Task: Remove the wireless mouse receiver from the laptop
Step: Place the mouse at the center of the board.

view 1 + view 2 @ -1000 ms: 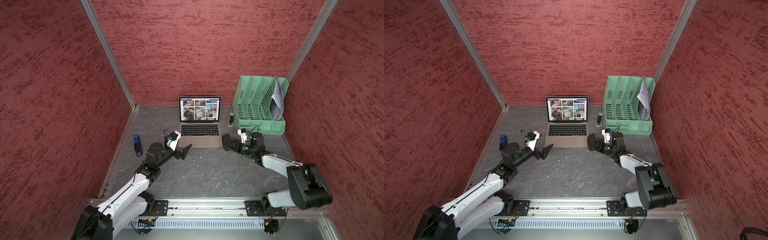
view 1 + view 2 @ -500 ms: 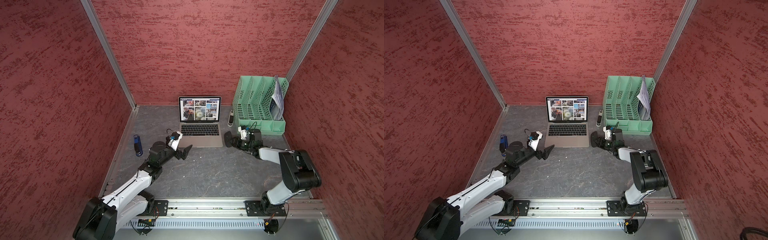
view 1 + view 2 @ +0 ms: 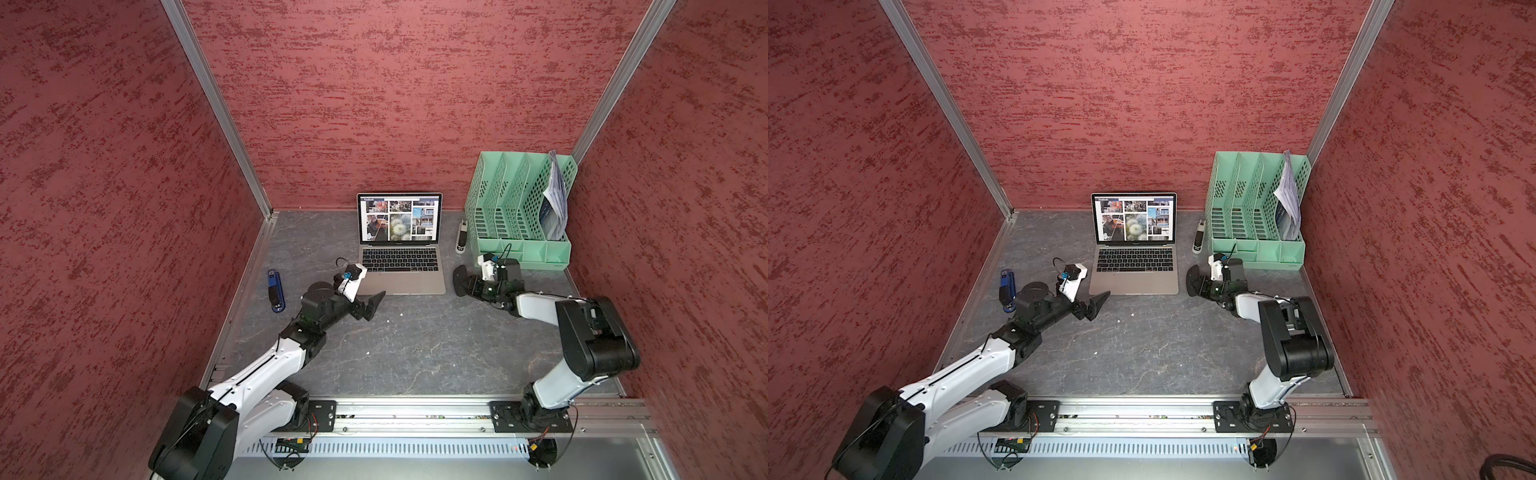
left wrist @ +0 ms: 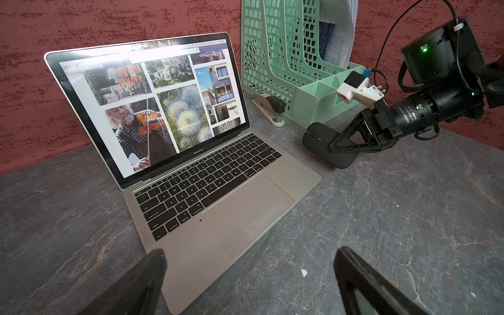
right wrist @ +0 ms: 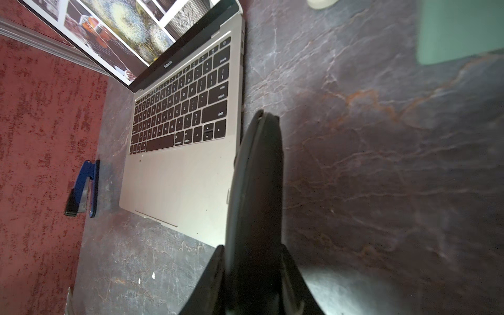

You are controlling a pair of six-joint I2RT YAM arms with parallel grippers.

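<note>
The right gripper (image 3: 471, 286) is clamped on the mouse (image 3: 459, 280), laptop (image 3: 401, 270) just left of it, while the left gripper (image 4: 251, 255) gapes wide, the laptop's near corner just ahead

The laptop (image 3: 401, 272), black mouse (image 4: 317, 137) and green file rack (image 3: 519, 208) (papers (image 3: 555, 199) inside) share the grey tabletop (image 3: 415, 353). A pale stapler (image 3: 460, 237) lies beside the rack, a blue stapler (image 3: 275, 291) well apart.
</note>
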